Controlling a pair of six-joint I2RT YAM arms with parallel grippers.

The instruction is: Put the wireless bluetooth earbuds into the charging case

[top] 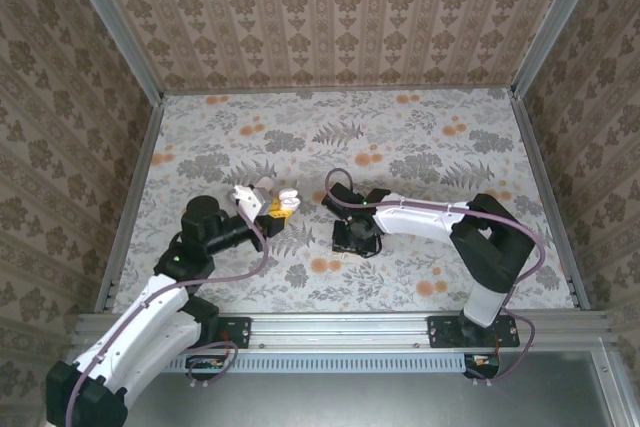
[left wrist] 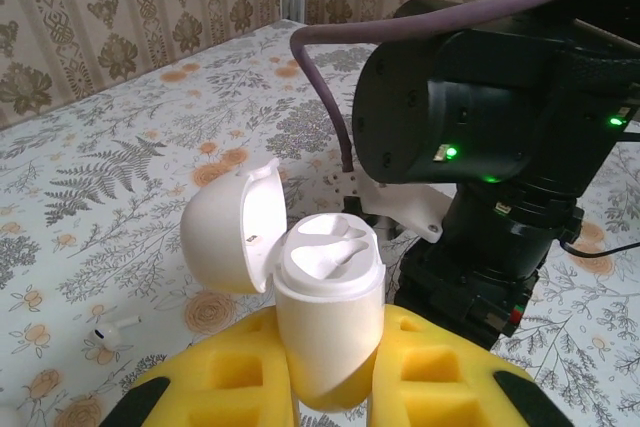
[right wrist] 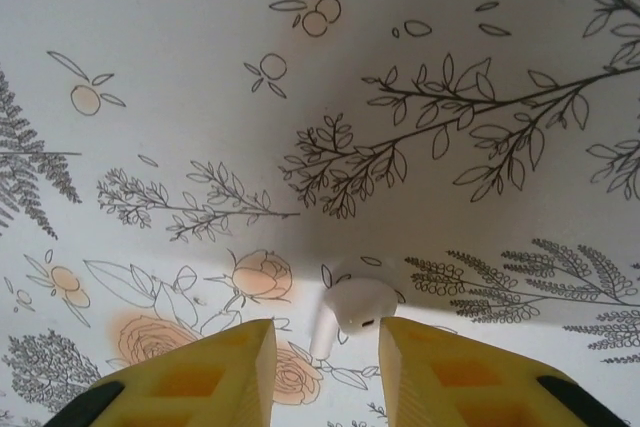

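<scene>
The white charging case (left wrist: 330, 317) stands upright between my left gripper's (left wrist: 332, 372) yellow fingers (left wrist: 225, 372), which are shut on it. Its lid (left wrist: 225, 237) hangs open to the left and both sockets are empty. From above, the case (top: 287, 200) and left gripper (top: 274, 212) are at the table's middle left. One white earbud (right wrist: 355, 309) lies on the table between my right gripper's (right wrist: 326, 339) yellow fingers (right wrist: 440, 372). Its head touches the right finger, with a gap on the left side. The right gripper (top: 356, 238) points down, just right of the case. Another earbud (left wrist: 110, 332) lies on the table, left of the case.
The table carries a floral cloth (top: 420, 147) and is fenced by patterned walls (top: 330, 7) on three sides. The right arm's black wrist (left wrist: 470, 97) hangs close behind the held case. Open floor stretches across the far half.
</scene>
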